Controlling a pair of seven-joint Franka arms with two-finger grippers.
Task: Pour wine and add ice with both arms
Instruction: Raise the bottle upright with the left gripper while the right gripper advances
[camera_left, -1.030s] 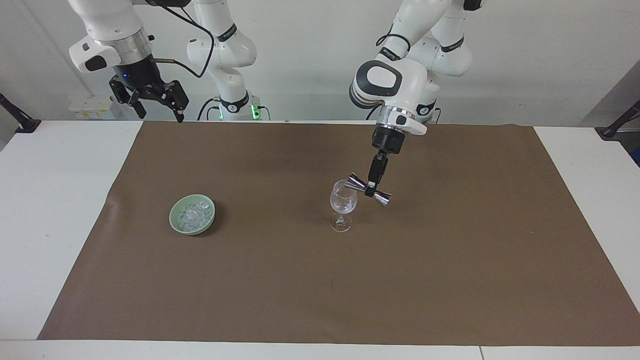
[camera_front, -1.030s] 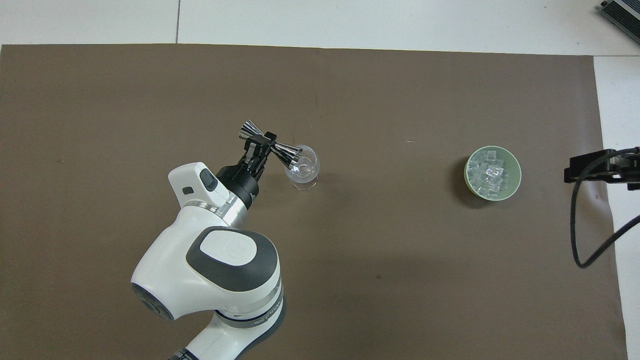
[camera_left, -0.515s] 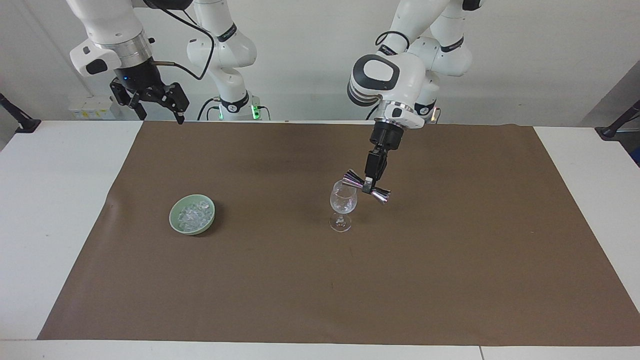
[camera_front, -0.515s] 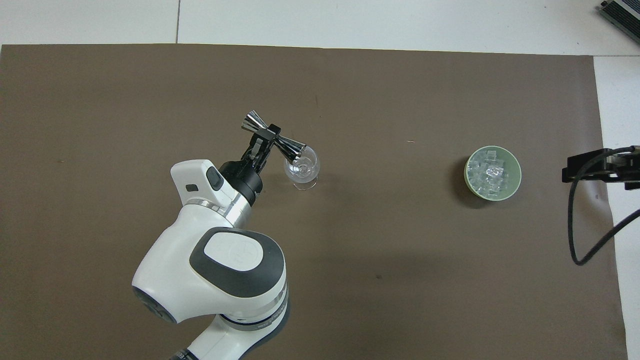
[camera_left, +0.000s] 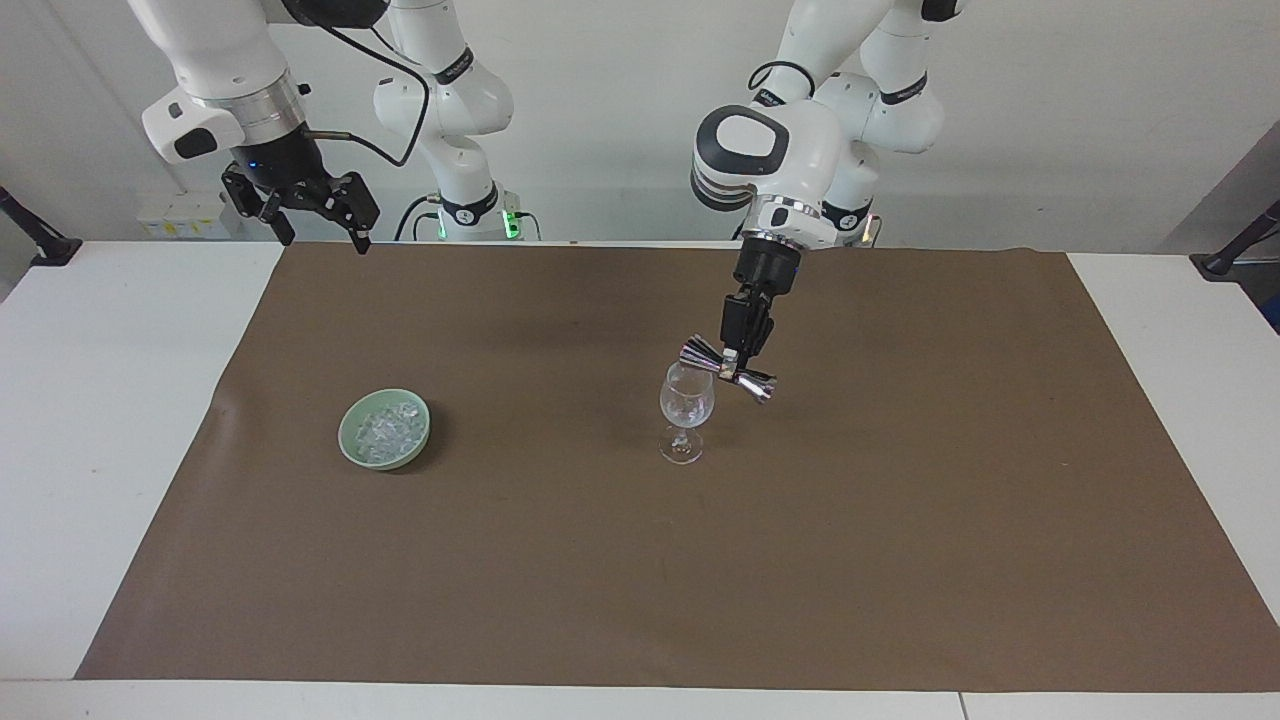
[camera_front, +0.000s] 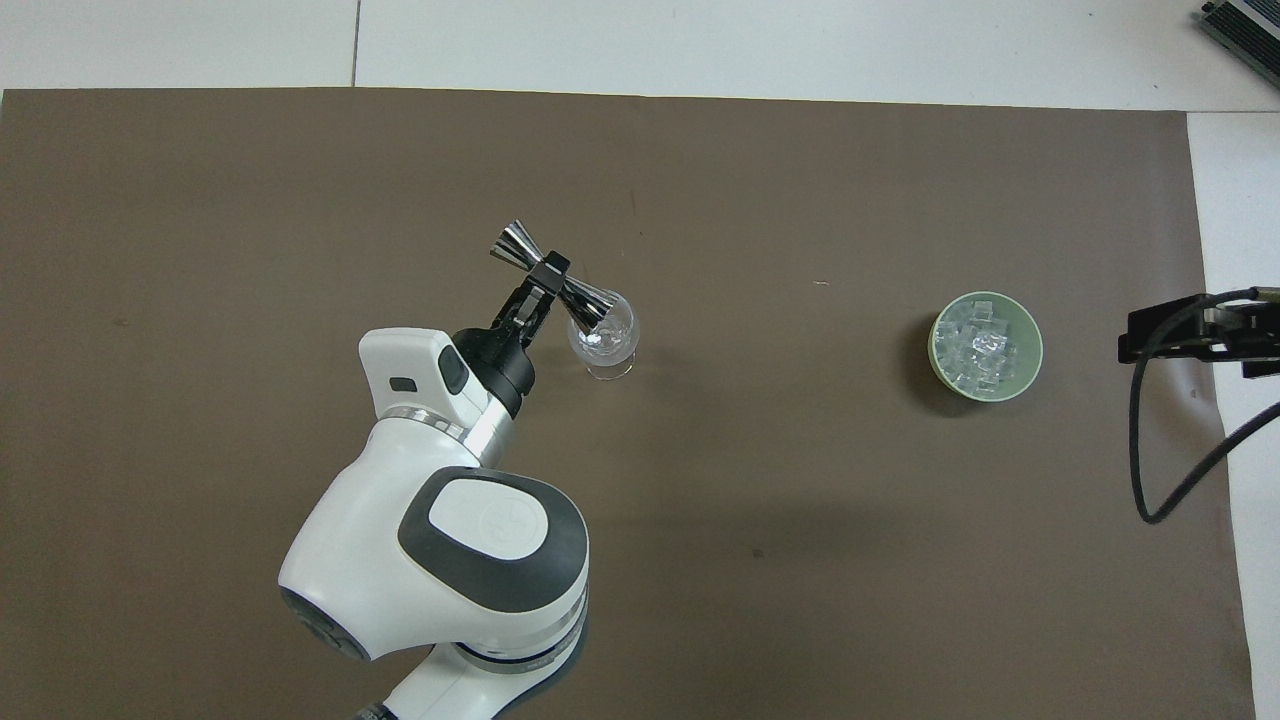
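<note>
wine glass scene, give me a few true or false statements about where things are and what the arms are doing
1. The left gripper is shut on a metal measuring cup tipped over the wine glass. True.
2. The ice lies loose on the brown mat. False: it sits in the green bowl.
3. The right gripper hangs open, high above the table, holding nothing. True.
4. The wine glass lies on its side. False: it stands upright on the mat.
5. The bowl stands toward the left arm's end of the table. False: it stands toward the right arm's end.
</note>
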